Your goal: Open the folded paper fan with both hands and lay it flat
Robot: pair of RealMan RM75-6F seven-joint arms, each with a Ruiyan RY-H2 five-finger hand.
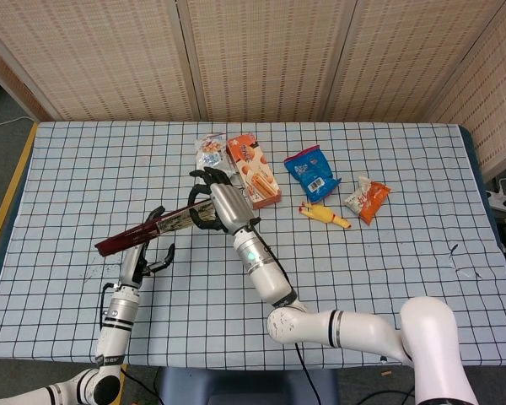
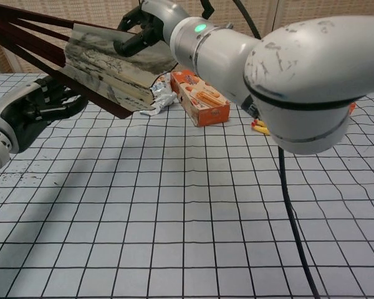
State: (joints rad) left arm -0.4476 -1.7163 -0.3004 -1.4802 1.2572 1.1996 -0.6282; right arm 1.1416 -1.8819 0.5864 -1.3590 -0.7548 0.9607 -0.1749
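The paper fan is up in the air above the checked table, not lying on it. It is only a little bit open. In the chest view you can see its dark red sticks spread apart a bit, with the grey printed paper still bunched in folds.

The right hand holds the fan at its paper end, with its fingers wrapped around the folds. This hand is just in front of the orange box, on the side nearer the robot.

From there the fan slants down and away from the orange box, toward the robot's left. Its far tip sticks out past the left hand.

The left hand is well apart from the orange box, under the thin end of the fan. Its fingers are spread and reach up around the sticks. It looks like they touch the fan, but I cannot tell if the hand really holds it, because the sticks hide part of it in both views.

A clear snack bag lies touching the orange box on its left side. A blue bag lies near the box on the other side. A yellow rubber chicken and a small orange and white packet lie farther from the box that way.
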